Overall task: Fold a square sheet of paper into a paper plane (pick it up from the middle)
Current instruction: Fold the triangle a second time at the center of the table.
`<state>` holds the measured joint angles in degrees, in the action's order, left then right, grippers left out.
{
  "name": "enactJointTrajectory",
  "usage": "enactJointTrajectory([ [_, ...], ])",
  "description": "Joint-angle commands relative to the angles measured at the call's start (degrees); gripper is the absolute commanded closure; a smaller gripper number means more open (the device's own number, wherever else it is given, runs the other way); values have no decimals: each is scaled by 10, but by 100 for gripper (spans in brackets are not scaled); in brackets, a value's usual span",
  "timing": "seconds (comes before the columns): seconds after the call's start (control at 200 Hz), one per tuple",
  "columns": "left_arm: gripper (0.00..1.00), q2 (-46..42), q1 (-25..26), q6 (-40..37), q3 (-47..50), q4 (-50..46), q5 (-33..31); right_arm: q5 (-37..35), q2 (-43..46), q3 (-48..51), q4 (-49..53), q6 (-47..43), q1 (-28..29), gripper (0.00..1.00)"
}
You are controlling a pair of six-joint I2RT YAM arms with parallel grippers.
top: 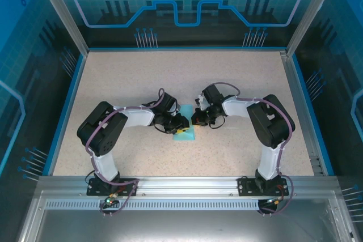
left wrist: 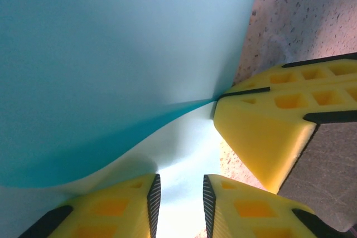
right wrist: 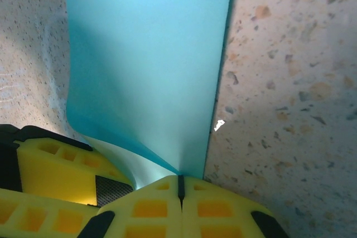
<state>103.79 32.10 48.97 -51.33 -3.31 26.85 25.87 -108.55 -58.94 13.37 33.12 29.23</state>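
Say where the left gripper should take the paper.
Probably the lifted edge of the paper, beside where the right gripper pinches it. That edge curls up off the table, so the left gripper, coming from its own side, can slip its fingers above and below it.

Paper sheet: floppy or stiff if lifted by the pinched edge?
Probably floppy: the paper sheet curls up where the right gripper pinches it. It looks thin, so it is likely light and apt to slide on the table if pushed.

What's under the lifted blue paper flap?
Under the raised flap of the square sheet of paper, a paler layer shows beside the right gripper. The table beneath is covered.
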Motion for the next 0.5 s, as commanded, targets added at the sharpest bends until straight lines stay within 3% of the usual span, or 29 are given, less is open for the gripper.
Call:
enactJointTrajectory([
  [0.0, 70, 11, -2, -12, -12, -33, -3, -28, -16, -10, 10, -7, 7, 96],
  [0.335, 72, 12, -3, -12, -10, -54, -20, -83, 74, 0, 46, 7, 7, 79],
  [0.495, 74, 11, -3, -8, -7, -56, -25, -81, 105, 20, 57, 16, 20, 82],
])
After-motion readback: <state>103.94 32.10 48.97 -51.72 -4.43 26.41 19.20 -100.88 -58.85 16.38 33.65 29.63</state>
